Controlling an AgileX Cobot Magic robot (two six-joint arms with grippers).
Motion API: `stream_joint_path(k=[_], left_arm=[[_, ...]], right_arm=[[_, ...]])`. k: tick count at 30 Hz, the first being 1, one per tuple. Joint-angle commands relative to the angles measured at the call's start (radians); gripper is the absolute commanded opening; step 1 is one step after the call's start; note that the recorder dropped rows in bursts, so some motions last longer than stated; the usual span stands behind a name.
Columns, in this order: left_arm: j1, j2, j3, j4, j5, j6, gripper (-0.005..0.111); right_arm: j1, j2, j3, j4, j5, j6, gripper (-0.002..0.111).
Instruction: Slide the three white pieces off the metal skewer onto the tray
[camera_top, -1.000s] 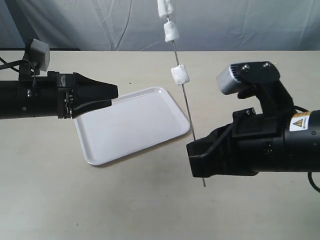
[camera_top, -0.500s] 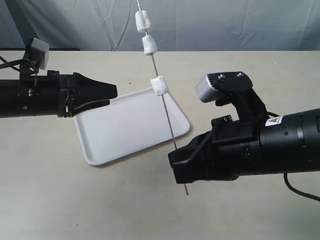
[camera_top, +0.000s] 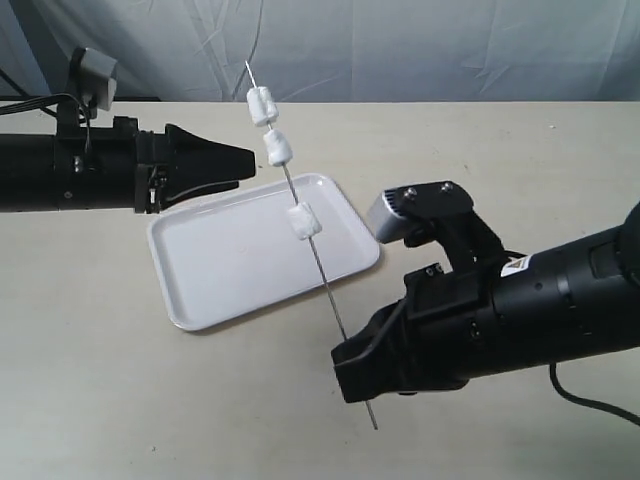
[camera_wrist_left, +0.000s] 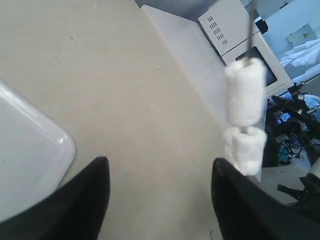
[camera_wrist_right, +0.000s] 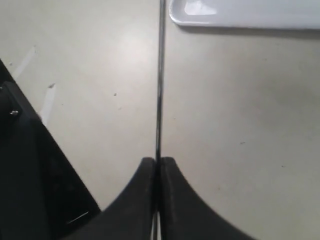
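Observation:
The metal skewer (camera_top: 320, 270) slants up to the left, its lower part pinched in my shut right gripper (camera_top: 347, 372); the right wrist view shows the rod (camera_wrist_right: 160, 75) running up from the closed jaws (camera_wrist_right: 158, 162). Three white pieces sit on it: two close together near the tip (camera_top: 262, 104) (camera_top: 279, 148) and one lower down (camera_top: 303, 221), above the tray (camera_top: 220, 290). My left gripper (camera_top: 244, 168) is open and empty, just left of the upper two pieces. In the left wrist view those pieces (camera_wrist_left: 245, 92) (camera_wrist_left: 245, 150) hang beside one finger (camera_wrist_left: 235, 200), outside the gap (camera_wrist_left: 160, 162).
The beige table (camera_top: 120, 400) carries only the tray. A wrinkled grey-blue cloth (camera_top: 450, 50) hangs behind it. Past the table's far edge the left wrist view shows a white cabinet (camera_wrist_left: 230, 30) and cables. A tray corner (camera_wrist_left: 45, 145) lies under the left gripper.
The right arm moved left and lower, tilting the skewer so the pieces came down over the tray. The left gripper rose slightly toward the upper pieces.

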Motion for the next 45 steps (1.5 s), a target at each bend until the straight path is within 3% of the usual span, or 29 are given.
stream_joint_path(k=[1, 8, 13, 16, 21, 30, 45], left_arm=[[-0.006, 0.006, -0.009, -0.016, -0.025, 0.005, 0.058], [-0.006, 0.006, -0.009, -0.016, -0.085, -0.002, 0.058], [-0.006, 0.006, -0.009, -0.016, -0.179, -0.211, 0.058], [-0.006, 0.008, -0.011, -0.016, -0.205, -0.220, 0.058], [-0.006, 0.071, -0.020, -0.016, -0.160, -0.266, 0.058], [-0.006, 0.168, -0.078, -0.016, -0.042, -0.195, 0.058], [-0.006, 0.168, -0.112, -0.016, -0.071, -0.202, 0.056]], right_arm=[[-0.002, 0.073, 0.003, -0.019, -0.071, -0.008, -0.001], [-0.002, 0.193, 0.003, 0.000, -0.102, -0.008, -0.001], [-0.002, 0.227, 0.003, 0.070, -0.136, -0.045, -0.001], [-0.002, 0.227, 0.003, 0.118, -0.129, -0.087, -0.001], [-0.002, 0.227, 0.003, 0.156, -0.115, -0.110, -0.001], [-0.002, 0.253, 0.003, 0.156, -0.104, -0.112, -0.001], [-0.002, 0.321, -0.055, 0.372, -0.027, -0.331, -0.001]])
